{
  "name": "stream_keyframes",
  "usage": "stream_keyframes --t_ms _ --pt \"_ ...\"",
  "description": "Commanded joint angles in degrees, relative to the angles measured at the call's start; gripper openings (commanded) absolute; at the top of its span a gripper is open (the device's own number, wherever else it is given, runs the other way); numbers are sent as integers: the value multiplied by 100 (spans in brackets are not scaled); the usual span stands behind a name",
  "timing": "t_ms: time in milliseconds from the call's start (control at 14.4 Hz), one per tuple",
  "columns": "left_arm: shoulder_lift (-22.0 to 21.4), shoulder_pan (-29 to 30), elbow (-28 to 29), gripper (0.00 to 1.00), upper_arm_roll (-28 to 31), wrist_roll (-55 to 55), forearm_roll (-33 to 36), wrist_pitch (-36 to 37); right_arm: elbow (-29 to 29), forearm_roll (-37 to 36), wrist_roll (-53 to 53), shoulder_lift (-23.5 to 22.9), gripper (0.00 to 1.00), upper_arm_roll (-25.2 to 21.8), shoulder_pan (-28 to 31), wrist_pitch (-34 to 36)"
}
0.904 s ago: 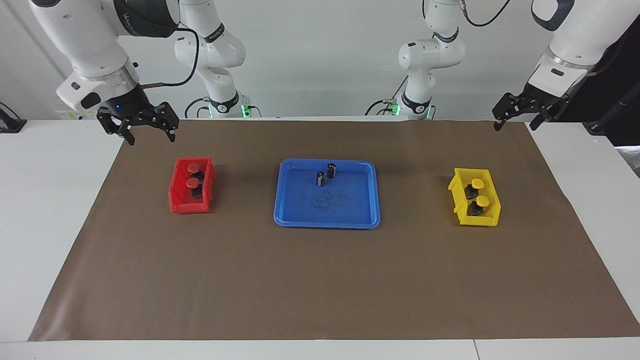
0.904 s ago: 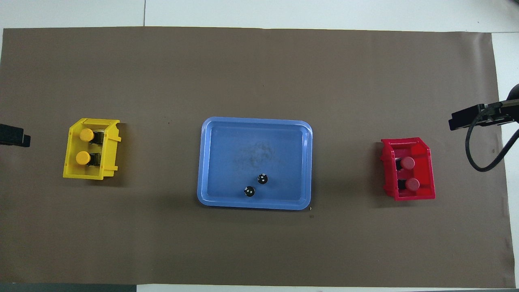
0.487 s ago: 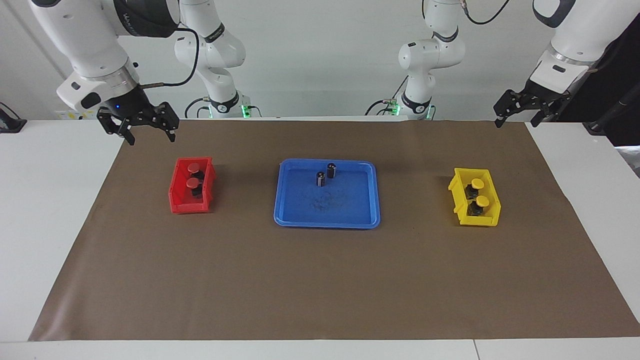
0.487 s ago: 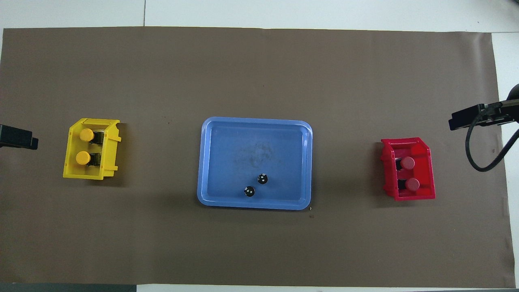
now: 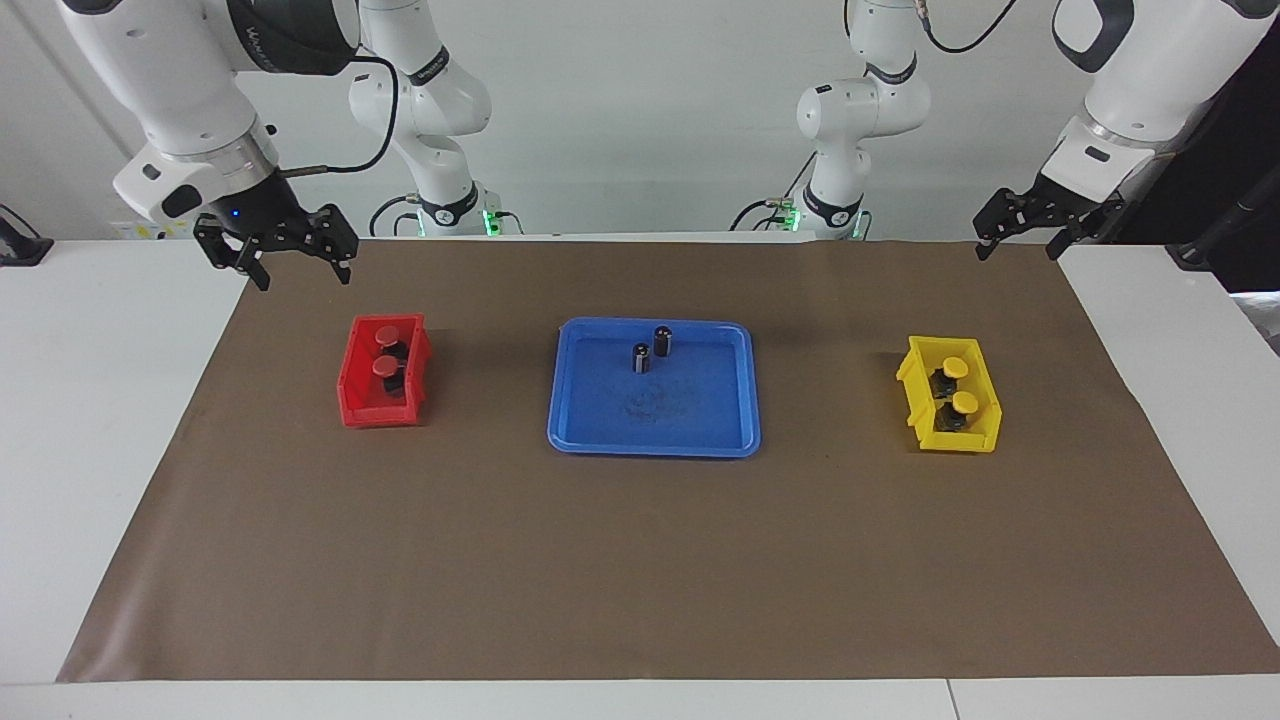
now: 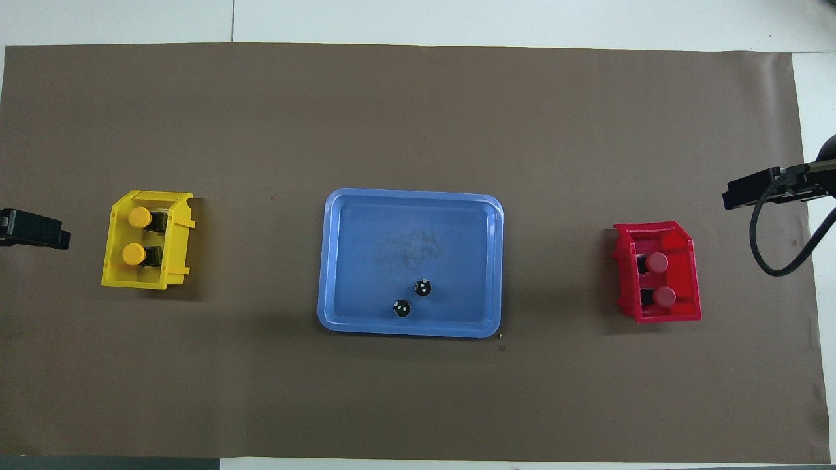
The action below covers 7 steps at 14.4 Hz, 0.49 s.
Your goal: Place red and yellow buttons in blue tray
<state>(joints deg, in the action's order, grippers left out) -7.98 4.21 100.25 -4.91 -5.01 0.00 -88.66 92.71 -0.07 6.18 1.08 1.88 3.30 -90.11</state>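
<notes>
Two red buttons [image 5: 386, 350] [image 6: 659, 279] sit in the small red bin [image 5: 352, 392] [image 6: 689, 281]. Two yellow buttons [image 5: 960, 385] [image 6: 136, 235] sit in the small yellow bin [image 5: 985, 425] [image 6: 175, 241]. The blue tray [image 5: 690, 415] [image 6: 366, 241] lies mid-table between the bins and holds no buttons. My right gripper [image 5: 300, 268] is open and empty in the air over the mat's edge beside the red bin. My left gripper [image 5: 1017, 250] is open and empty over the mat's edge beside the yellow bin; one of its fingers [image 6: 36, 228] shows in the overhead view.
Two small dark cylinders [image 5: 651, 350] [image 6: 413, 297] stand in the tray near its robot-side rim. A brown mat [image 5: 640, 560] covers the table. A black cable [image 6: 777, 261] hangs from the right arm over the mat's end beside the red bin.
My left gripper has moved a little in toward the yellow bin. The right gripper, the bins, the buttons and the tray have not moved.
</notes>
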Motion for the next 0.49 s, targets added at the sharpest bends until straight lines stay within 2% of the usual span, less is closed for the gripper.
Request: stream_keyframes --t_ms 0,139,278,417 --pt "-178 1 179 100 7 -9 -27 -82 36 -19 -55 23 100 40 12 28" --pt "-178 27 179 100 7 -26 -27 -64 315 16 76 93 100 40 56 -181" --pt "-178 45 162 100 16 -53 -27 -47 1235 42 94 417 100 14 144 -936" --pt "-178 -16 144 100 7 -18 -27 -20 1870 51 103 533 100 14 214 -1376"
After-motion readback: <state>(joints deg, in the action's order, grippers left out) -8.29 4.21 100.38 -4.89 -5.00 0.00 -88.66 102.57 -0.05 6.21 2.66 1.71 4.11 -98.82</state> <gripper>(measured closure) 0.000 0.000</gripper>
